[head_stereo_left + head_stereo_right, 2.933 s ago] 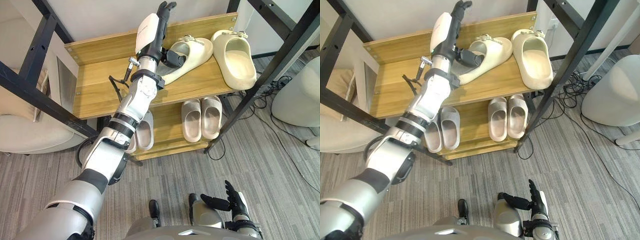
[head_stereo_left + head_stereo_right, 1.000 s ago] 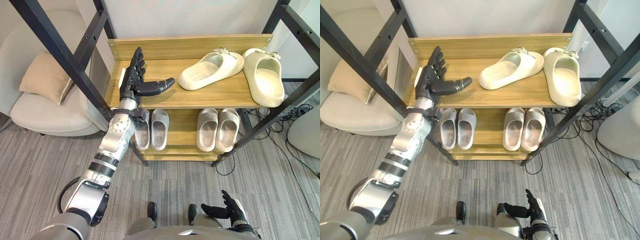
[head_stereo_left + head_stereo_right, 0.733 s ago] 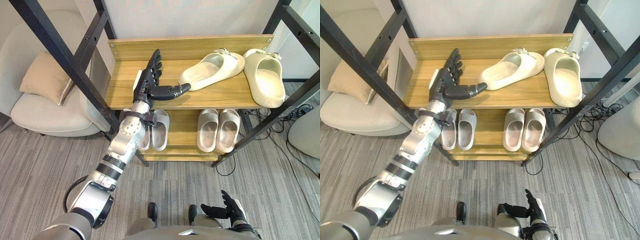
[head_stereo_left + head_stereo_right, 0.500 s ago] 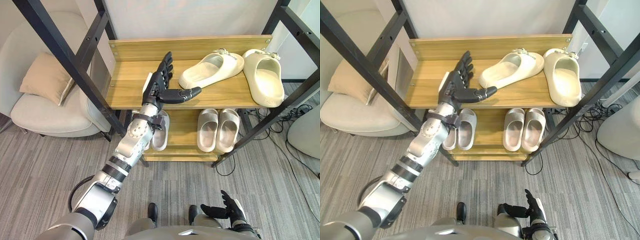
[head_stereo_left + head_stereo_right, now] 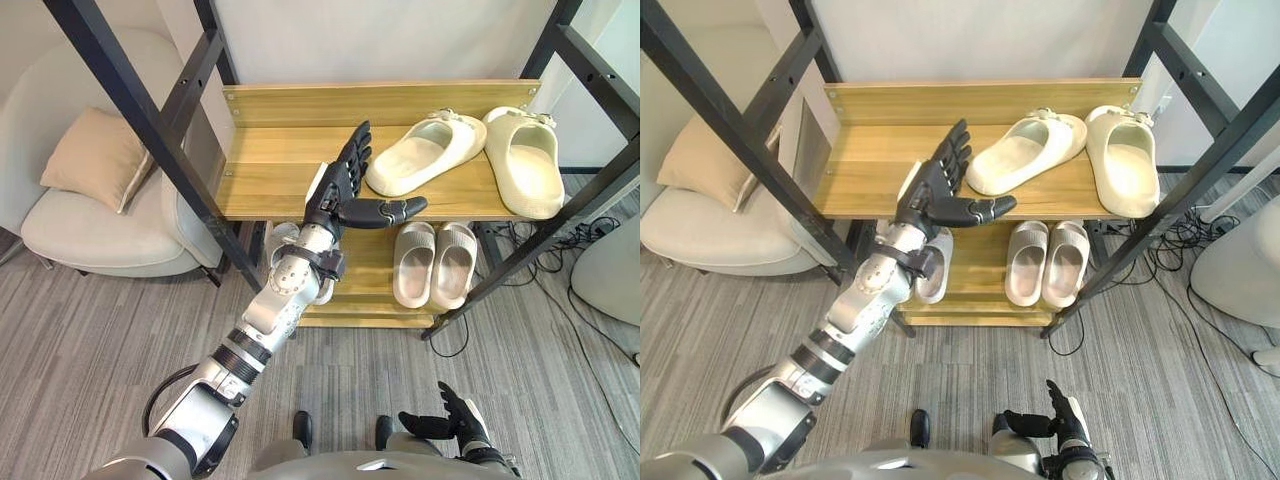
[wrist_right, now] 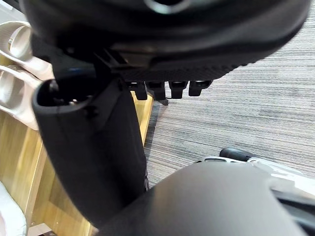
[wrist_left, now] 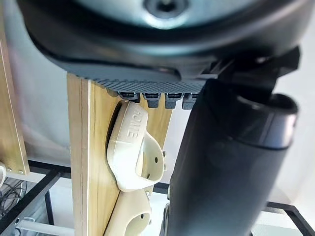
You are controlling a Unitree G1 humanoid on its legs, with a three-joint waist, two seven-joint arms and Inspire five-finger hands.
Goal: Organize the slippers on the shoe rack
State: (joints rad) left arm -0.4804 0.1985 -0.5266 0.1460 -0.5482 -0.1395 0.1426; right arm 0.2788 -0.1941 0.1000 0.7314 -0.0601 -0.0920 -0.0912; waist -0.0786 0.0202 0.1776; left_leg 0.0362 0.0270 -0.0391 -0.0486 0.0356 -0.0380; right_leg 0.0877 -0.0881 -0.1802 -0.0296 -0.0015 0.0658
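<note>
Left hand (image 5: 342, 196) spread wide, empty, over top shelf (image 5: 262, 172) front edge, just beside skewed cream slipper (image 5: 425, 152), its mate (image 5: 526, 162) at the right end, open wood on the shelf's left half; right hand (image 5: 452, 420) low, fingers relaxed.

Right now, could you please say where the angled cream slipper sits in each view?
Left eye view: angled cream slipper, top shelf, right of centre.
Right eye view: slipper, same shelf, nearer centre.
Left wrist view: slipper past the left hand.
Shared landmark: the straight cream slipper.
</note>
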